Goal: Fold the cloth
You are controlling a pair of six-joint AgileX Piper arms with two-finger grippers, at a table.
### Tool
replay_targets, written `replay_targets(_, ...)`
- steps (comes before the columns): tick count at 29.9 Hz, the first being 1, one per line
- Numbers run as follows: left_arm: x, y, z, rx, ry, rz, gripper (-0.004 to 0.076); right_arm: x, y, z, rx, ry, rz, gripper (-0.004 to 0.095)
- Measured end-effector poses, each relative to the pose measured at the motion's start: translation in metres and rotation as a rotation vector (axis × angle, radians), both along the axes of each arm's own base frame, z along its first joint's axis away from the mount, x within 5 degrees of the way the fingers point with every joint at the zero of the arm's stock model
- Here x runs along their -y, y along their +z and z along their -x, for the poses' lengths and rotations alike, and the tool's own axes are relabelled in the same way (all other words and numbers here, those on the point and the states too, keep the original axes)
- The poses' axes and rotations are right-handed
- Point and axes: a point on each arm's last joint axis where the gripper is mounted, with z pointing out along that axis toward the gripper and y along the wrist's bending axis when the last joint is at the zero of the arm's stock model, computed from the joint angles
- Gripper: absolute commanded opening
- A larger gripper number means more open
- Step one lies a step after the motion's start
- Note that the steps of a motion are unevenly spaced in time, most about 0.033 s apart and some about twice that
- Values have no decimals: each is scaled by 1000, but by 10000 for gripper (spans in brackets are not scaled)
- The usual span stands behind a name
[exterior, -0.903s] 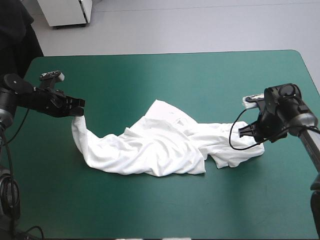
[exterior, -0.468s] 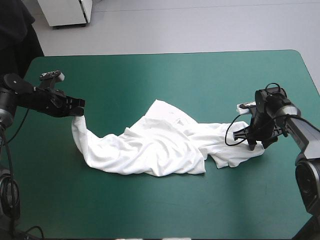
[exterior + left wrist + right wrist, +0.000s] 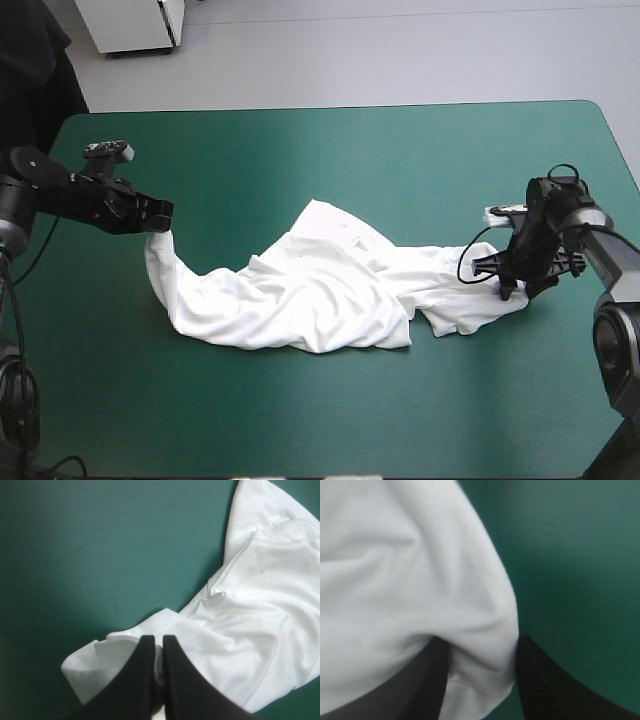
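The white T-shirt (image 3: 310, 295) lies crumpled across the middle of the teal-green table (image 3: 350, 150). My left gripper (image 3: 160, 215) holds its left corner raised off the cover, and the cloth hangs down from it. In the left wrist view that gripper (image 3: 155, 639) is shut on a hem fold of the T-shirt (image 3: 250, 605). My right gripper (image 3: 512, 290) points down at the shirt's right end. In the right wrist view its gripper (image 3: 482, 647) stands open, with a rounded fold of the T-shirt (image 3: 395, 580) between the two black fingers.
Bare teal-green cover (image 3: 330, 420) surrounds the shirt on all sides, widest toward the near edge and the far edge. A white cabinet (image 3: 130, 25) stands on the floor beyond the table's far left corner.
My right gripper came down from above the table onto the shirt's right end and now has the fold between its fingers. My left gripper has barely moved, keeping its corner.
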Motion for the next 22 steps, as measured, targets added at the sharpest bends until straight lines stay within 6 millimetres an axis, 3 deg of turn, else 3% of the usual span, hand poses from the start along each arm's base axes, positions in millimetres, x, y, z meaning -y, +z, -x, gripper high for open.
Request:
replay_targets(2, 0, 4, 3, 13, -1, -4, -22, 1, -2, -2, -16, -6, -10, 409)
replay_targets(4, 1, 9, 6, 28, -1, -8, -22, 1, -4, -3, -29, -8, -18, 331)
replay_targets(9, 2, 18, 14, 55, -2, -23, -22, -1, -5, -3, -39, -4, -32, -10)
replay_targets(16, 5, 33, 27, 96, 5, -41, -22, -4, 7, 0, -2, 6, -66, -17)
replay_targets(19, 10, 46, 38, 138, -4, -47, -22, -5, 34, 2, 78, 9, -71, -17)
replay_targets(22, 18, 62, 55, 195, -25, -55, -22, -5, 87, 5, 241, 14, -74, -17)
